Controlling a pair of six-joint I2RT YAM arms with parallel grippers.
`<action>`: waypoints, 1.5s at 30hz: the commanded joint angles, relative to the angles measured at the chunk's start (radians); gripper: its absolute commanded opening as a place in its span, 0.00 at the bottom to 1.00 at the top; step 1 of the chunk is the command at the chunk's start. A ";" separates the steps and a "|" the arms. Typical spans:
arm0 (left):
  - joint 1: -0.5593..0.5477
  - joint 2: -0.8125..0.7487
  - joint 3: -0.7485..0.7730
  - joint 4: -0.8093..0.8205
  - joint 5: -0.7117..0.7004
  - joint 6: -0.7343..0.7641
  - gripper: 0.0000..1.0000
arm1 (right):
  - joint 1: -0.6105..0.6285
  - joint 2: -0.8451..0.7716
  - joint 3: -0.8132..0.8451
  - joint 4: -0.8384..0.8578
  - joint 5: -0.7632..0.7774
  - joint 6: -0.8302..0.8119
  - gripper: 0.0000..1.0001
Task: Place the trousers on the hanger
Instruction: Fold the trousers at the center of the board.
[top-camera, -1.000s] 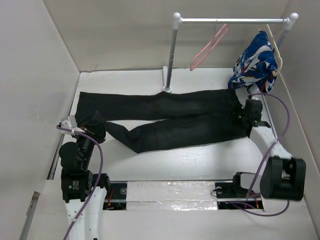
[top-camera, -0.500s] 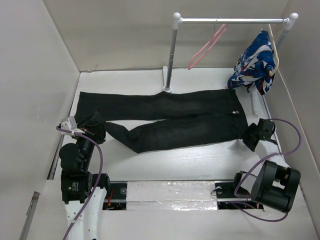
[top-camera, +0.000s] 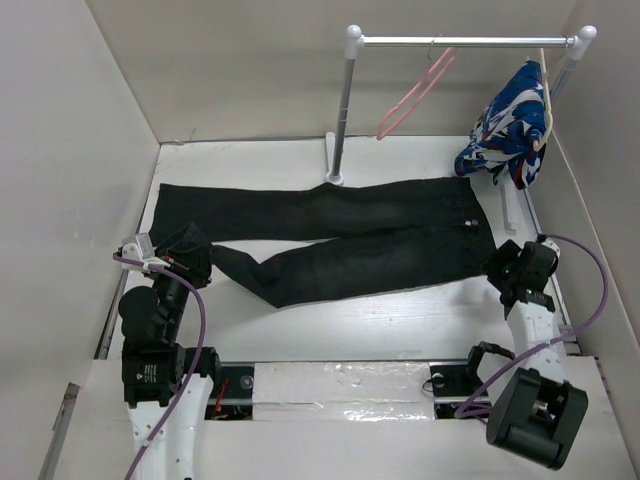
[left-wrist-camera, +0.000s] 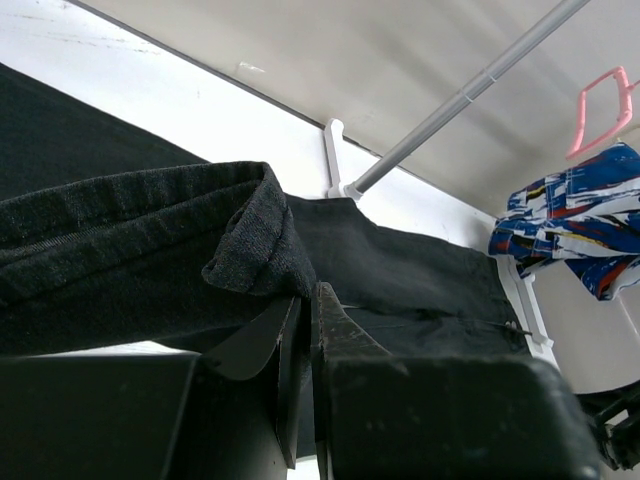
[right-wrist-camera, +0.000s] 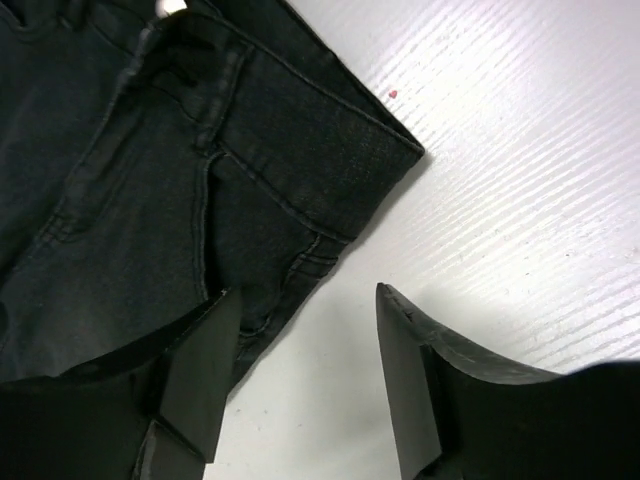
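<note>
The black trousers (top-camera: 340, 235) lie flat across the table, waist to the right and legs to the left. My left gripper (top-camera: 190, 250) is shut on the hem of the near leg, and the pinched fold of fabric (left-wrist-camera: 250, 250) bunches at its tips (left-wrist-camera: 305, 292). My right gripper (top-camera: 497, 268) is open and empty, low over the table at the near corner of the waistband (right-wrist-camera: 300, 170); its jaws (right-wrist-camera: 310, 295) stand wide apart, one over the black cloth and one over bare white table. The pink hanger (top-camera: 415, 95) hangs on the rail at the back, also in the left wrist view (left-wrist-camera: 600, 110).
A metal rail (top-camera: 460, 42) on a white upright pole (top-camera: 340, 110) stands at the back. A blue, white and red patterned garment (top-camera: 510, 125) hangs at its right end on a second hanger. White walls close in the left, back and right.
My right arm has drawn back from over the trousers' waist towards the near right, its gripper now beside the waist corner. The left gripper and the trousers have not moved.
</note>
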 joint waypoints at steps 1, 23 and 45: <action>-0.003 0.002 0.012 0.058 0.019 0.014 0.00 | -0.003 -0.059 -0.028 0.042 -0.014 -0.005 0.64; -0.003 0.036 0.038 0.043 -0.028 -0.001 0.00 | -0.003 -0.160 0.015 -0.097 0.033 0.045 0.06; -0.003 0.321 0.030 0.010 -0.510 -0.261 0.00 | -0.013 -0.388 0.348 -0.451 0.115 -0.027 0.10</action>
